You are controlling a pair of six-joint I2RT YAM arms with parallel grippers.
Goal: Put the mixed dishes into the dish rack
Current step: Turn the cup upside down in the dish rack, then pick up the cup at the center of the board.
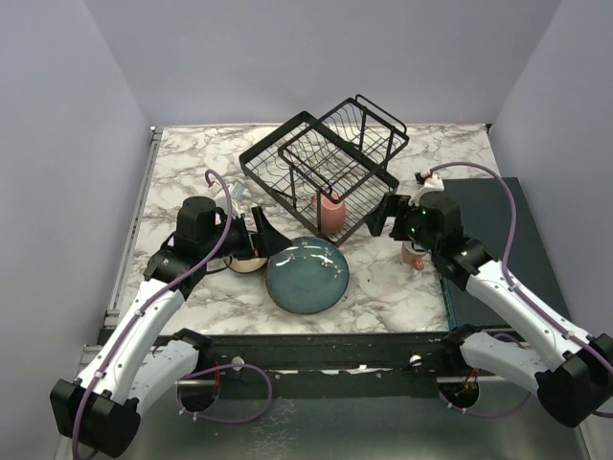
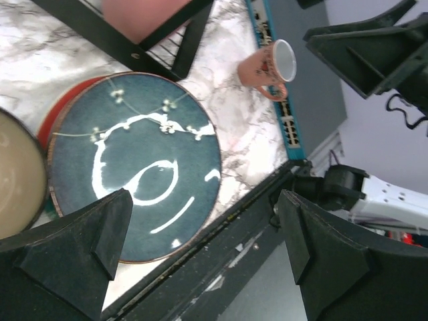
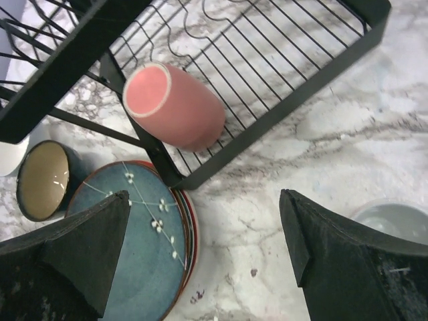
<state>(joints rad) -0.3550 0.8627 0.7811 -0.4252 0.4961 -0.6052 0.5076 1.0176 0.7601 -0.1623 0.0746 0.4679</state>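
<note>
**A:** Top external: rack [image 1: 321, 158] is mid-table, skewed to the table [image 1: 187, 168] edges, with one corner pointing at the near edge. The slotted basket sits above the wider lower tray.

**B:** Dishes?

**A:** There's a pink mug [image 1: 330, 211] in the lower tray, right at that near corner. It looks stood on end with its long axis up and a flat pink face on top. Can't tell if that face is the mouth or the base.

**B:** The other one?

**A:** The second mug [image 2: 264, 67] is on the table right of the rack, just beside the slab [image 1: 517, 220] edge. It looks upright, with its white mouth up and its handle toward the near edge. In the top view the right arm mostly hides it.

**B:** Plates?

**A:** They're stacked flat, face up, just near of the rack corner. The teal plate [image 1: 306, 275] is on top, and a red plate [image 2: 45, 124] rim shows under it. Right wrist shows more rims in the stack, but I can't count them. The bowl [image 3: 41, 180], dark with a tan inside, is upright just left of the stack. Can't tell if it touches the stack.

**B:** Tools?

**A:** The left tool [image 1: 266, 233] has its jaws wide with nothing between them. It is at the left edge of the stack, by the bowl, pointing toward the rack corner. The right tool [image 1: 388, 216] is also wide and empty. It is at the right side of the rack above the second mug, aimed left at the lower tray.

**B:** Contact?

**A:** Neither tool is touching a dish.
</note>
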